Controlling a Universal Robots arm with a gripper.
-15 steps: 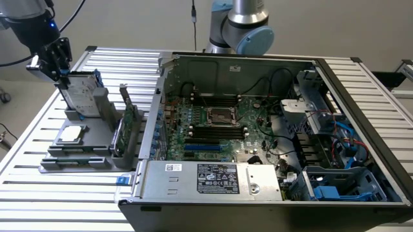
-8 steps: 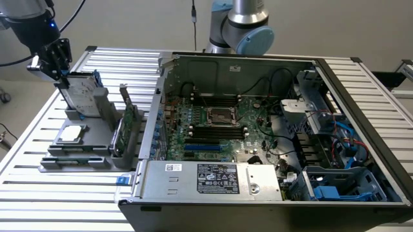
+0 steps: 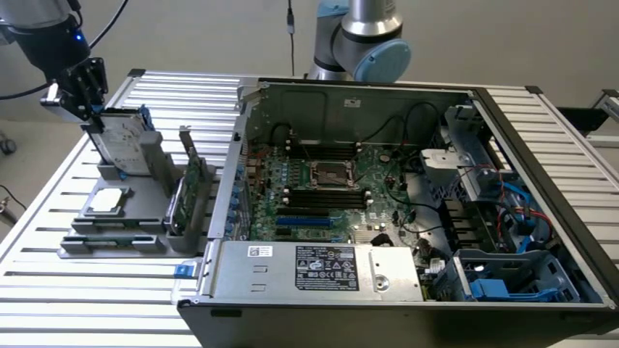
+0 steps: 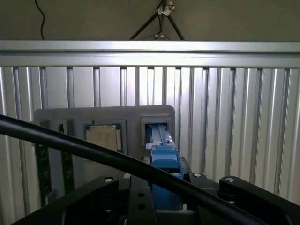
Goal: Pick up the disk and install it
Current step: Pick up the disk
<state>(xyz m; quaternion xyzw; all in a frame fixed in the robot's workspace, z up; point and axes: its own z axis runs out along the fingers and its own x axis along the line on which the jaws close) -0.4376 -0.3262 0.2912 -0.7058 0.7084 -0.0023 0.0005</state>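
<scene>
The disk (image 3: 124,141), silver-grey with a white label and a blue carrier edge, stands upright in a slot of the grey fixture (image 3: 116,235) on the exterior view's left. My gripper (image 3: 95,119) reaches down from the upper left and is shut on the disk's top end. In the wrist view the blue carrier edge of the disk (image 4: 164,164) runs from the fixture's slot up between the black jaws of my gripper (image 4: 165,190). The disk's lower end still sits in the slot.
The fixture (image 4: 56,117) also holds a square silver chip (image 3: 106,201) (image 4: 103,137) and an upright green card (image 3: 193,181). An open computer case (image 3: 387,188) fills the slatted table's right side, with a blue drive bay (image 3: 512,279) at its near right corner. A black cable (image 4: 70,145) crosses the wrist view.
</scene>
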